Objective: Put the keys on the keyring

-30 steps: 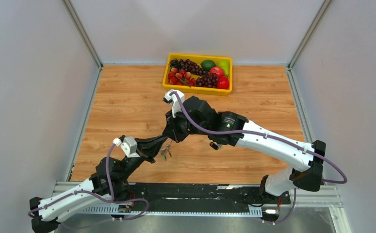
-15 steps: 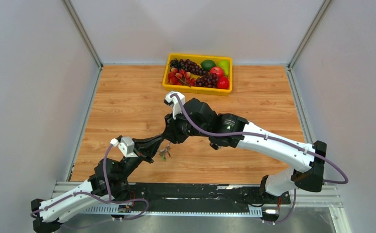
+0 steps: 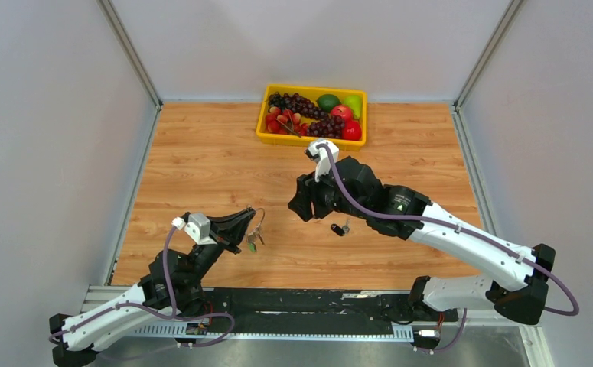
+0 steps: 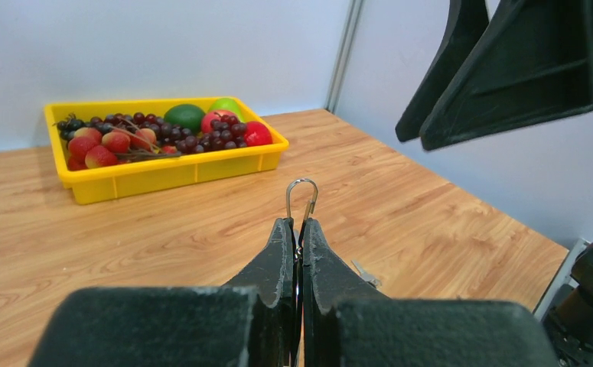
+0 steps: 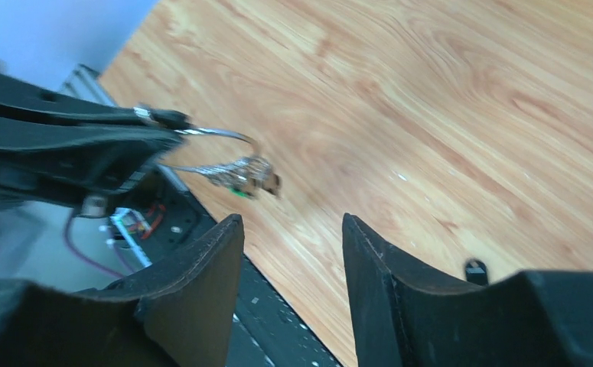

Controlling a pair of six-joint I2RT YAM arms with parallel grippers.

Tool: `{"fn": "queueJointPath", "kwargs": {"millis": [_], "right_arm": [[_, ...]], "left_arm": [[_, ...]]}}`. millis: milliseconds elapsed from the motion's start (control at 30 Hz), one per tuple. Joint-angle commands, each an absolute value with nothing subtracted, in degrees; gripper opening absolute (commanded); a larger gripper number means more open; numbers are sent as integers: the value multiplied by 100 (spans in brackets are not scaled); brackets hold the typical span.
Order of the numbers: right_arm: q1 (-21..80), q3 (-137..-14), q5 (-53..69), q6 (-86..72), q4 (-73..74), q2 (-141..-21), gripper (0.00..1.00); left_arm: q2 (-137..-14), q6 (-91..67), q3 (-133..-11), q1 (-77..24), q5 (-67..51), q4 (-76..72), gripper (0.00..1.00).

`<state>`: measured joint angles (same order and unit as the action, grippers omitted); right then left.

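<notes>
Toward the near edge of the table [image 3: 201, 160], left of centre: left gripper [image 4: 297, 229] pinched flat on a thin silver wire keyring [image 4: 301, 195], smooth black fingers [image 4: 278, 260] pressed together. Below the loop, a dangling cluster of keys [image 3: 252, 243], one green-headed. Nearer mid-table, right gripper [image 5: 293, 223] gaping wide, holding nothing. Near it on pale woodgrain, one loose black-headed key [image 3: 340, 228].

Wooden table [image 3: 201, 160] of pale planks, walled on three sides. At its far edge, a yellow tray [image 3: 312, 142] filled with fruit [image 3: 341, 112]. Well nearer than the tray and slightly to its right, one small black-headed key [image 3: 340, 228], flat on the boards and alone.
</notes>
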<state>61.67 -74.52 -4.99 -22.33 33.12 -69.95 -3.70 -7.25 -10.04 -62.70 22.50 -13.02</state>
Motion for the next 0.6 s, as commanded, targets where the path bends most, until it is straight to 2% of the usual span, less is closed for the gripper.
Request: {"fn": "queueJointPath", "kwargs": {"millis": [0,300,567], "right_arm": [[5881,-6868,-755,-2497,3209,-6695,53],[5755,-6024,-964,-2633,3144,-6539,54],[5172,-4677,-1436,-3696,3118,-6340,53]], "left_arm": [[-342,-664,-1099,-6253,2380,-1416,0],[-543,-660,-1113,-6258,2446,-1428,0],[-939,-709,-1203,-6253,2565,-1382,0]]}}
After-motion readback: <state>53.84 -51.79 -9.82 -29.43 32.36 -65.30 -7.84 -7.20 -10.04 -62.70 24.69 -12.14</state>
